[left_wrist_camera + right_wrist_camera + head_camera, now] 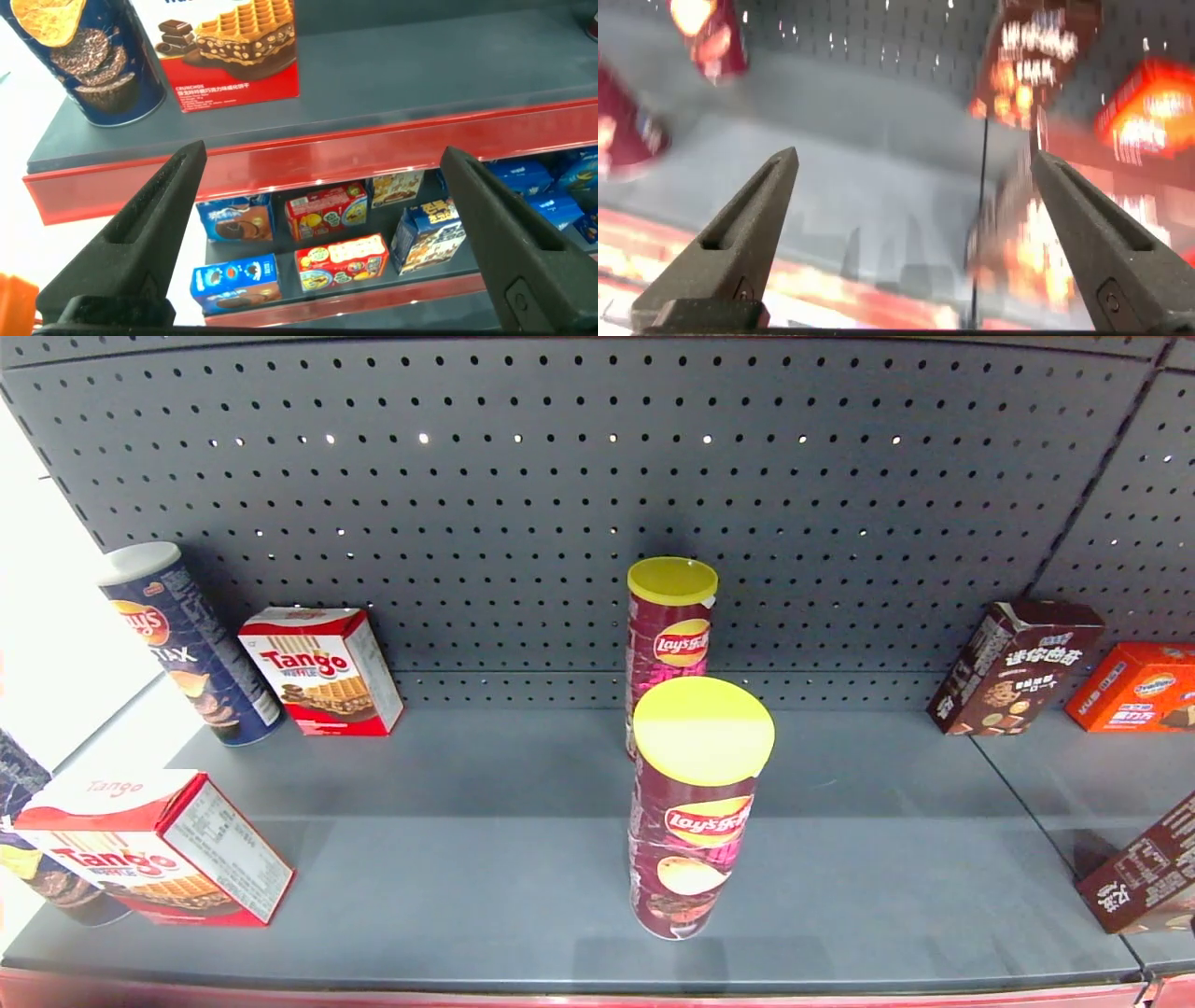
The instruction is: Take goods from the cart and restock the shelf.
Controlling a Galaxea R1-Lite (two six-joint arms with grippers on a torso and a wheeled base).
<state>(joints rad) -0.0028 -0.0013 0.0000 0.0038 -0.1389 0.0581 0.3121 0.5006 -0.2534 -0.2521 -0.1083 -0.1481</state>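
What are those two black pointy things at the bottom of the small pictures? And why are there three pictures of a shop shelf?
This is a robot with two arms that fills a shop shelf. The big picture comes from a camera on its head, looking down at the grey shelf. On it stand two dark red crisp tubes with yellow lids, the front tube and the back tube, plus two blue tubes, two red wafer boxes, two brown boxes and an orange box. The small pictures come from cameras on its wrists. The black pointy things are the fingers of its grabbers, the left gripper and the right gripper. Both are open wide and hold nothing.
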